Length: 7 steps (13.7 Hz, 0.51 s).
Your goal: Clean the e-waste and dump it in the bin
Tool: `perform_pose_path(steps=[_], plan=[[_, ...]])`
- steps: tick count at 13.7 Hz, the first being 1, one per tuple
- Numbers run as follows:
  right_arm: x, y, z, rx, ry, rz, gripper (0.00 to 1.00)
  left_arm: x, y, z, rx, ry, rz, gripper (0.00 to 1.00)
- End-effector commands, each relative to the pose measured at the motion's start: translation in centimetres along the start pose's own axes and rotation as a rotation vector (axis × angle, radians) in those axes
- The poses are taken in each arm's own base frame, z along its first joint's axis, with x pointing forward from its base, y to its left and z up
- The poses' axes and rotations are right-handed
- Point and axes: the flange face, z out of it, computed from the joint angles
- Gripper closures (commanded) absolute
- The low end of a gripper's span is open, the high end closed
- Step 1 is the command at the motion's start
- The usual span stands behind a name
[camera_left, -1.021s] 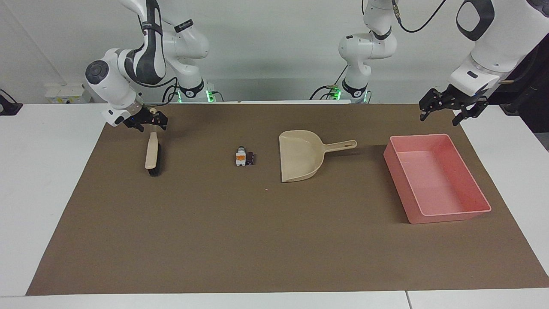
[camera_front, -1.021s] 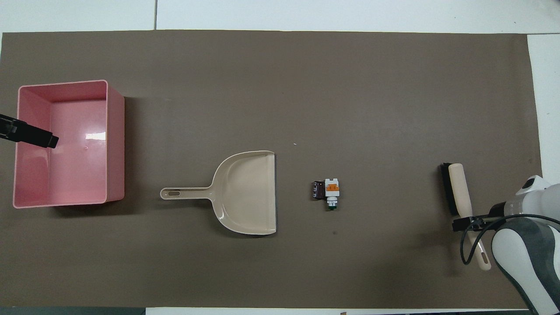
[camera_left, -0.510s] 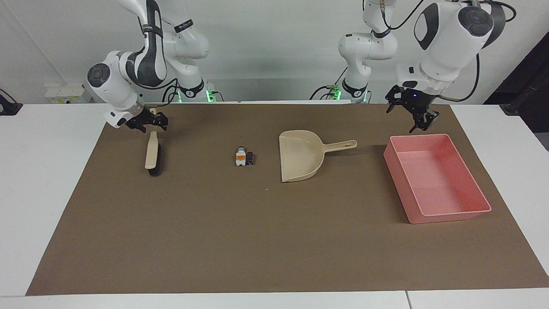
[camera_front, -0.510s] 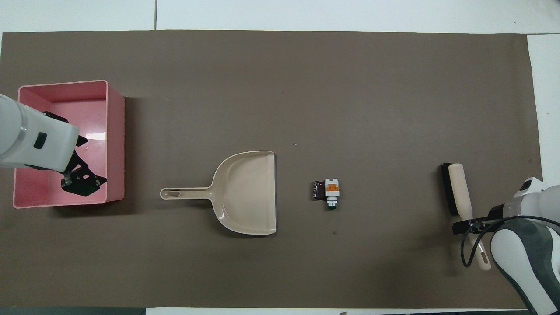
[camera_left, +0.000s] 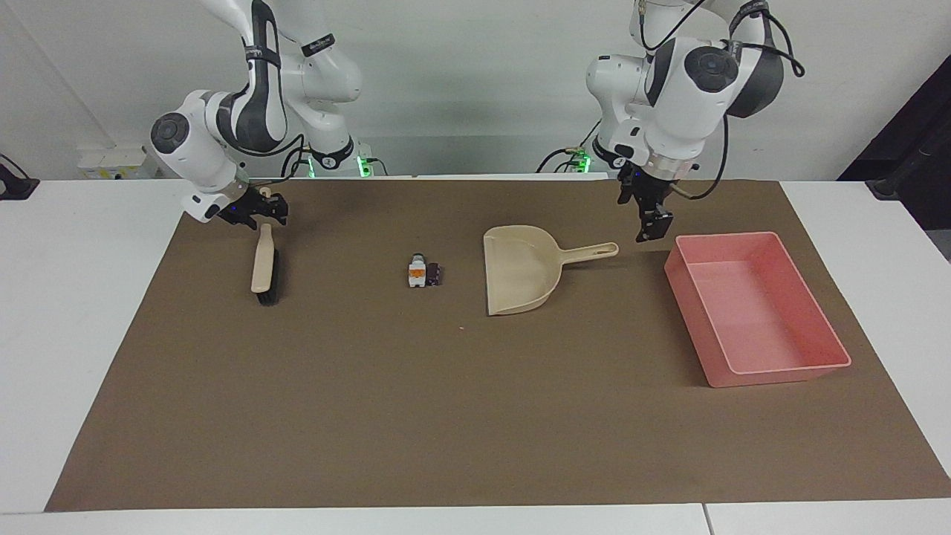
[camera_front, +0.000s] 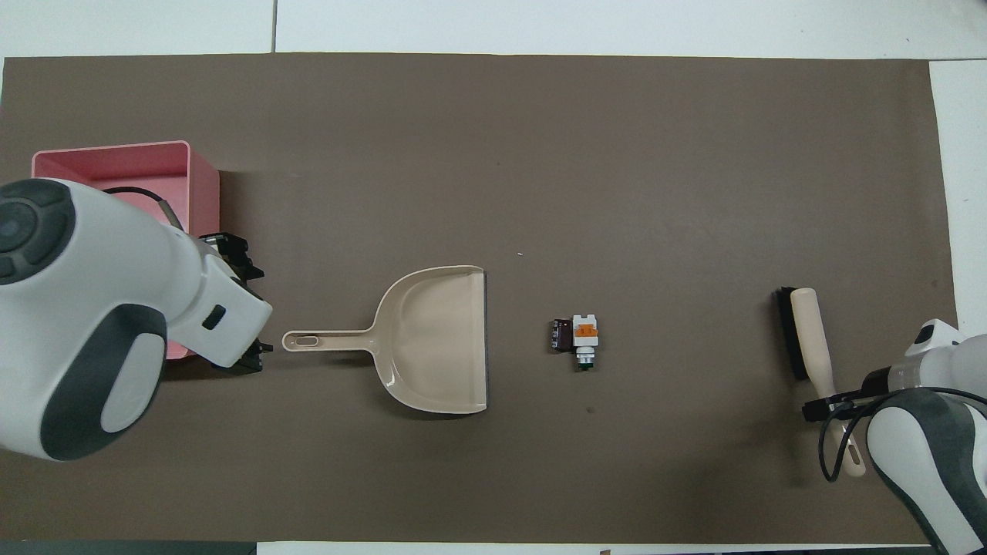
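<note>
1. Brown paper mat [camera_left: 475,416] covers the middle of the white table [camera_left: 74,334]; everything of the task lies on it.
2. The e-waste [camera_left: 423,274] lies mid-mat, between the brush [camera_left: 264,269] and the dustpan [camera_left: 524,267], well apart from both grippers.
3. It is two tiny parts touching side by side: a white block [camera_front: 585,336] with an orange patch, and a dark purplish-black cylinder [camera_front: 560,336] on the side toward the dustpan. Both are far smaller than the dustpan.
4. The right gripper [camera_left: 261,210] is down at the brush's handle end, the end nearer the robots, its fingers on either side of the beige handle. Whether they have closed onto it I cannot tell.
5. The left gripper [camera_left: 654,223] hangs with its jaws apart and holding nothing, above the mat between the tip of the dustpan's handle and the bin [camera_left: 758,308].
6. The bin, a shallow pink tray, sits toward the left arm's end of the table, beside the dustpan, whose handle points at it.
</note>
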Motion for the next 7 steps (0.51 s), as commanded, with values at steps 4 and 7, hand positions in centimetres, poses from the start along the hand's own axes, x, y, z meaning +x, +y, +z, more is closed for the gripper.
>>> perform_pose_path(steps=[4,7], plan=[[-0.6,0.1,0.2,0.005,0.005,-0.041,0.38,3.2,0.7,6.7,0.019,0.002,0.054,0.01],[-0.6,0.1,0.2,0.004,0.007,-0.053,0.50,4.9,1.2,9.1,-0.014,-0.018,0.040,0.01]])
